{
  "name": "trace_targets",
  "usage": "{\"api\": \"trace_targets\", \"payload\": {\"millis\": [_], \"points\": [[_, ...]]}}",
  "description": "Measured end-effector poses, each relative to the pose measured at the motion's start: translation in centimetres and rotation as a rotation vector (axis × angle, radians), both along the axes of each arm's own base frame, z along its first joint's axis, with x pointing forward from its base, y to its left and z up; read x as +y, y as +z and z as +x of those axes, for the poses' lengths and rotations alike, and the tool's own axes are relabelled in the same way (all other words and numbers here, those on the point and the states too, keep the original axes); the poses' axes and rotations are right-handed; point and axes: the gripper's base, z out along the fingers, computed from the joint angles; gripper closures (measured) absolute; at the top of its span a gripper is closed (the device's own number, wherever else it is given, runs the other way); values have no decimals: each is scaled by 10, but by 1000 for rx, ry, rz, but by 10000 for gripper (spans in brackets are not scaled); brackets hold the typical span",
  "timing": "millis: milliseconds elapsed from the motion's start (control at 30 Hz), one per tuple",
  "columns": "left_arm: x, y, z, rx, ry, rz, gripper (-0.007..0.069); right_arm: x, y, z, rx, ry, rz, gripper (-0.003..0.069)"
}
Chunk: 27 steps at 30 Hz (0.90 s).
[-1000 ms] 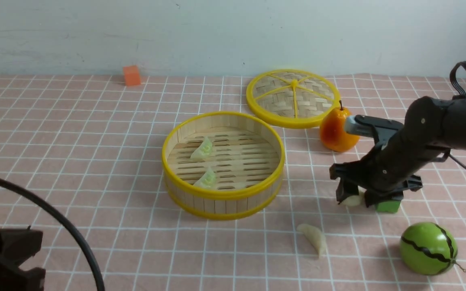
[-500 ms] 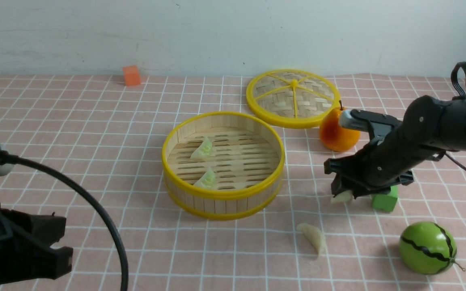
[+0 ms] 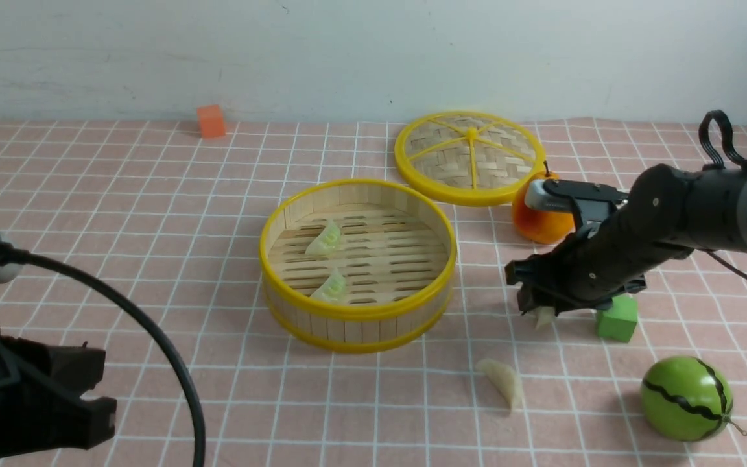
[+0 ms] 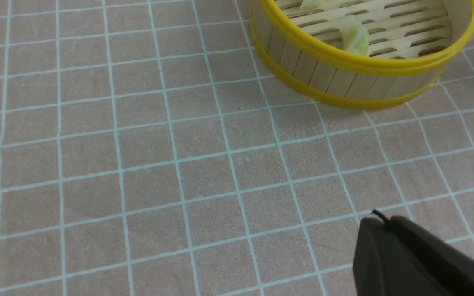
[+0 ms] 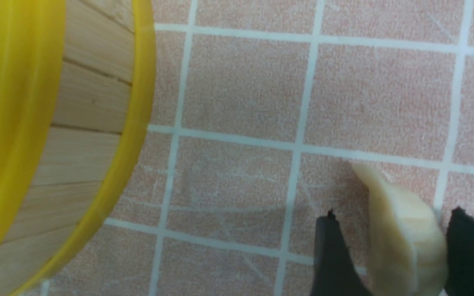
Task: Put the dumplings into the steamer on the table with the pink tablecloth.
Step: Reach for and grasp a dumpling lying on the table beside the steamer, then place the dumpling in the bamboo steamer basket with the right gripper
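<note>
The steamer stands mid-table on the pink tablecloth. Two pale green dumplings lie on its slats. My right gripper is closing around a cream dumpling that still sits on the cloth, to the right of the steamer. The right wrist view shows that dumpling between the fingers of the gripper, with the steamer wall close by. A second cream dumpling lies on the cloth in front. My left gripper is shut and empty near the front left.
The woven lid lies behind the steamer. An orange pear sits behind my right arm. A green cube is just right of the right gripper. A watermelon ball is at the front right. An orange cube is by the wall.
My right gripper has shifted slightly left toward the steamer and begun closing on the cream dumpling beside the green cube. The left arm rose further into view, then stayed still.
</note>
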Motion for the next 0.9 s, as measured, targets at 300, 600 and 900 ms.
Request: {"api": "trace_targets", "payload": {"millis": [300,600,900], "points": [[0,0,0,4,1,2,638,4,8,-3,62,112,-20,462],[0,0,0,5,1,3,638,70,112,6,-159,365,88,462],[0,0,0,8,2,-9,636,147,75,42,-330,523,53,462]]}}
